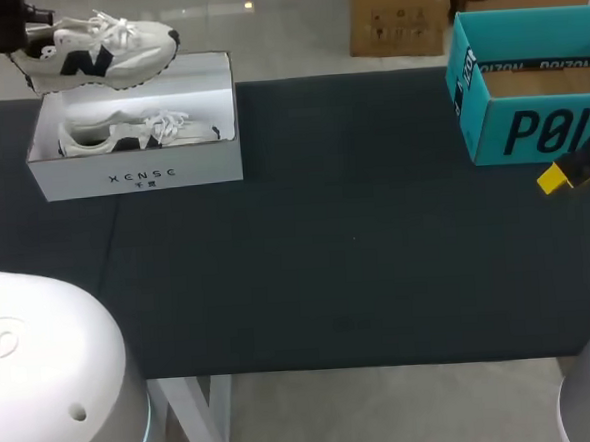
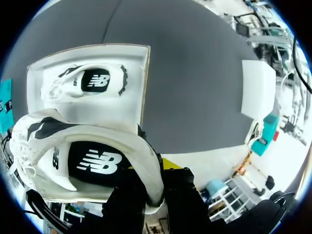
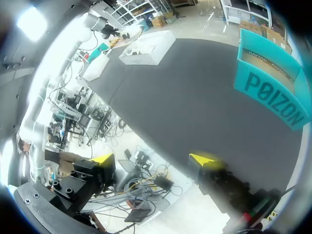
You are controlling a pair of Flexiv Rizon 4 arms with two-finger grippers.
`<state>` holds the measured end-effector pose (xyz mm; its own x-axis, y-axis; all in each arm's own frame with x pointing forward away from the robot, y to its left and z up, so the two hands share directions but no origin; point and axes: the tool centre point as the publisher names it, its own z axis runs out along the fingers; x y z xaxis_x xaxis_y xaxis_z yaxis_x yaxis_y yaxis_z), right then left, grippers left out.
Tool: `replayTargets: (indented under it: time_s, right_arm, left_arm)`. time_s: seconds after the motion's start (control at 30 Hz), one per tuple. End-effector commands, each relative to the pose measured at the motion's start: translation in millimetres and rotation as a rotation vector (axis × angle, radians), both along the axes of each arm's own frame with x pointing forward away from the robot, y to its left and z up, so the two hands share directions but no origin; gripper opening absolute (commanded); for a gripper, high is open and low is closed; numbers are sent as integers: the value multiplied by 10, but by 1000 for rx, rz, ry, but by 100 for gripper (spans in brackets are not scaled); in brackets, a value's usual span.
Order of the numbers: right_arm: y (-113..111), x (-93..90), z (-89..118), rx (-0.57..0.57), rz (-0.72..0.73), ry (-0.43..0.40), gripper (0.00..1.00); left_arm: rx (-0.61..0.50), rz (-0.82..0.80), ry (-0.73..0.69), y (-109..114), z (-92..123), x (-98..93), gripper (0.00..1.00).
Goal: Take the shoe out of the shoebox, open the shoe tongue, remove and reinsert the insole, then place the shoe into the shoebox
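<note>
A dark surface carries 2 boxes. A white shoebox sits open at the far left, with its long side facing the near edge. A teal box, also open, stands at the far right, well apart from the white one.

The left arm comes in at the far left corner. Its left claw is closed on a shoe, pinching the heel collar from 2 sides between its dark fingers. A sliver of yellow tip shows just beside the heel. The shoe is a cream trainer with a dark side logo and white laces. It hangs in the air just above the shoebox's far wall, clear of the box, lying roughly level with its toe pointing right. From the left wrist, the shoe's dark lining and the open box underneath are both in sight.

Inside the shoebox lies a second shoe of the same kind, upright with its toe to the right.

The right arm is at the far right, next to the teal box's near side. Its right claw is spread wide, with its 2 yellow tips well apart. Nothing is between them.
</note>
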<state>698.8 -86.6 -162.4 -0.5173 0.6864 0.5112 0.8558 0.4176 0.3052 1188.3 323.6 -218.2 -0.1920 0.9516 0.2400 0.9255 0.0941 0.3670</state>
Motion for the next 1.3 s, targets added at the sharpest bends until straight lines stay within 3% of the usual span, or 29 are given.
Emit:
replayTargets:
  time_s: [0.03, 0.63, 1.3]
  right_arm:
    - [1, 2, -4, -2, -1, 1, 100]
    - [1, 2, -4, -2, -1, 1, 100]
    - [1, 2, -4, -2, -1, 1, 100]
  left_arm:
    - [11, 4, 22, -41, -78, 289, 0]
    - [35, 7, 77, -231, -805, 261, 0]
    - [54, 29, 120, -448, -1244, 429, 0]
